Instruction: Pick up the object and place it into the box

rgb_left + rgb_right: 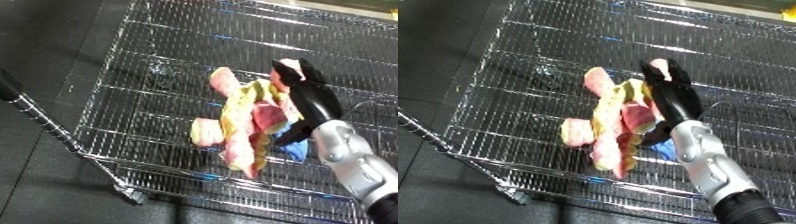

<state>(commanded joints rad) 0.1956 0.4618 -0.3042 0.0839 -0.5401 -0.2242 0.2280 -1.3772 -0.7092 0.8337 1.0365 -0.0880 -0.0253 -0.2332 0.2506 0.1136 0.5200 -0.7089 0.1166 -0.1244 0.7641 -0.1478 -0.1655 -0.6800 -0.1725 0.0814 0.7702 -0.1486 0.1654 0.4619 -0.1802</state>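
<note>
Fingers of the right hand (306, 97) are curled round the upper edge of a pink and yellow plush toy (242, 125), which lies limp on the wire mesh, a flat rack shelf. A blue patch shows just behind the toy near the wrist; whether it belongs to the toy cannot be told. The left hand appears in neither view. Assessment: the toy is still on the wire shelf. Recommended practice is to grip it securely and lift it well clear of the mesh before moving it to the box, so trailing limbs do not snag the wires.
</note>
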